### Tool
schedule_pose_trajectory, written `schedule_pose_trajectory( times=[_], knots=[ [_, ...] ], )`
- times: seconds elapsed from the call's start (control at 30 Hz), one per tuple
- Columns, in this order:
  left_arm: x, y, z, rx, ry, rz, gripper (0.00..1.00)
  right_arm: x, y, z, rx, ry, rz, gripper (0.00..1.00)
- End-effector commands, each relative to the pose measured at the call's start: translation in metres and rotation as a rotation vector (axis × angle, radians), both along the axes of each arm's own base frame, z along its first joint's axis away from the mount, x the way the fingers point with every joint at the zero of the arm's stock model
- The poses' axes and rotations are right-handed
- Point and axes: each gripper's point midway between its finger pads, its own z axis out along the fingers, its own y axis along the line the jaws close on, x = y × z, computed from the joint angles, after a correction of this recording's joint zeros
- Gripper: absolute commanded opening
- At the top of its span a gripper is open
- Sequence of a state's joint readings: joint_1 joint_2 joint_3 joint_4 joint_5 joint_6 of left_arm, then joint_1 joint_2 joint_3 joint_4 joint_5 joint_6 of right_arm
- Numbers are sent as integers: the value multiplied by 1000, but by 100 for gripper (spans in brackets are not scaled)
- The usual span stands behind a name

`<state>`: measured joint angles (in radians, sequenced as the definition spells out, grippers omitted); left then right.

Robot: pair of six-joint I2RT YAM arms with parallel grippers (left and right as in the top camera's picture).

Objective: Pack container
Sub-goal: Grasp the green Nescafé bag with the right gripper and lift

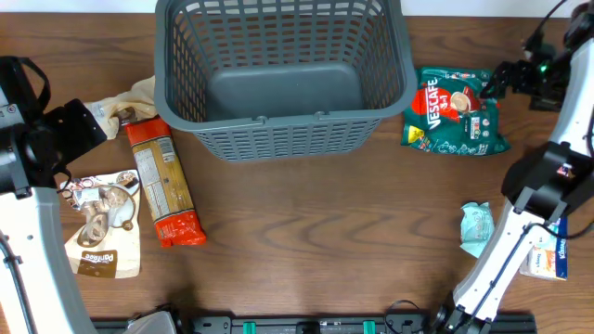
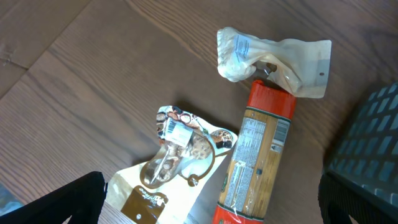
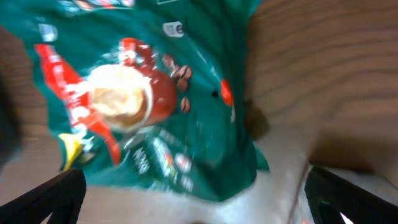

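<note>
The basket (image 1: 288, 139) stands at the far middle of the bench (image 1: 316, 232), upright with its mouth open to the overhead camera, and inside it I see only its own solid grey floor. My left jaws are spread wide and hold nothing: in my left wrist view their dark tips sit at the two bottom corners, above the bench, with packs lying between them. There the pasta pack (image 2: 258, 149), long with red ends, lies with its far end touching the cream pouch (image 2: 273, 59), and a corner of the basket's slotted wall shows at the right edge. The snack bag (image 2: 180, 155), brown and white, lies flat just beside the pasta pack on the side away from the basket. From overhead, the cream pouch rests against the basket's left wall near its front corner, and the pasta pack runs from there toward the near edge. My right jaws are wide too, with nothing between them, and they hang over the right edge of the coffee bag (image 1: 455, 111), which lies flat just to the right of the basket, outside it. My right wrist view is blurred, so I cannot tell whether the tips touch the bag or the bench. Nearer the front on the right, a teal pouch (image 1: 475, 227) lies beside my right arm, and a white and blue pack (image 1: 548, 255) is partly hidden behind that arm.
</note>
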<state>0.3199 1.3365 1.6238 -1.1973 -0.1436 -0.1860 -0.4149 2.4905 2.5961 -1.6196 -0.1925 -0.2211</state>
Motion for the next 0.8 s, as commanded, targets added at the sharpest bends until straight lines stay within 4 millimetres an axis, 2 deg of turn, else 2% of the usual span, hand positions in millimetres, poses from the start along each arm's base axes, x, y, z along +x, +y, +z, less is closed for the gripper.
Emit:
schedule_pose_trajectory(
  times=[0.0, 0.23, 0.37, 0.43, 0.57, 0.73, 0.77],
  knots=[
    [1, 1, 4, 3, -9, -6, 99, 7, 3, -28, 48, 10, 48, 99],
    [2, -1, 4, 2, -9, -13, 99, 18, 7, -78, 79, 50, 60, 91],
    [4, -6, 4, 3, -9, -29, 99, 24, 13, -100, 83, 62, 75, 77],
    [5, -8, 5, 3, -10, -36, 99, 27, 16, -109, 83, 63, 82, 75],
    [5, -8, 5, 3, -10, -36, 99, 31, 22, -126, 86, 73, 96, 51],
    [5, -8, 4, 3, -9, -36, 99, 32, 27, -138, 91, 85, 106, 33],
    [5, -8, 4, 3, -9, -36, 99, 33, 27, -139, 91, 85, 107, 32]
  ],
)
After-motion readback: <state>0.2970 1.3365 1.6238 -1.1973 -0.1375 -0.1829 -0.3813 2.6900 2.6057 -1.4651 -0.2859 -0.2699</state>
